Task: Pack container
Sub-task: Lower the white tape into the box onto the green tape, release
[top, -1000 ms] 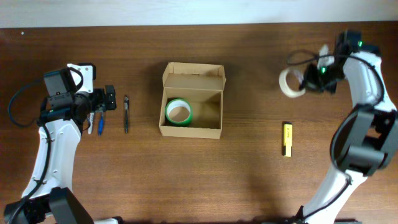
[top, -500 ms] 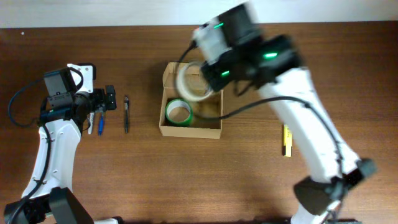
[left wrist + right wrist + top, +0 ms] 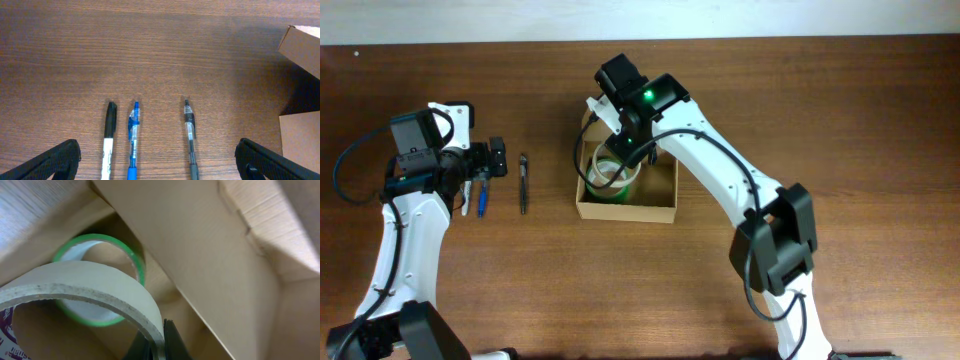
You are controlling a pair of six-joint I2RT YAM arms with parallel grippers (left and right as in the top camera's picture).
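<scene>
Overhead and wrist views of a dark brown wooden worktop (image 3: 840,110). The tan-brown rectangular cardboard container (image 3: 650,210) sits just left of centre in the upper half of the overhead frame, its top open. A green-rimmed tape roll (image 3: 131,255) lies flat on the container's floor, in its left part.

The right hand (image 3: 159,342) reaches down into the container from above. Its dark fingers (image 3: 175,341) are clamped on the wall of a cream-coloured paper tape roll (image 3: 90,280), one finger inside the ring and one outside. This roll hangs within the container's opening and overlaps the green-rimmed roll; whether the two rolls touch cannot be told.

The left hand (image 3: 157,157) hovers at the left of the overhead frame with its fingers (image 3: 55,160) spread wide apart, gripping nothing. Three pens lie side by side below it, apart from one another: a black marker (image 3: 108,140), a blue pen (image 3: 133,140) and a slim black pen (image 3: 189,135), the last nearest the container.
</scene>
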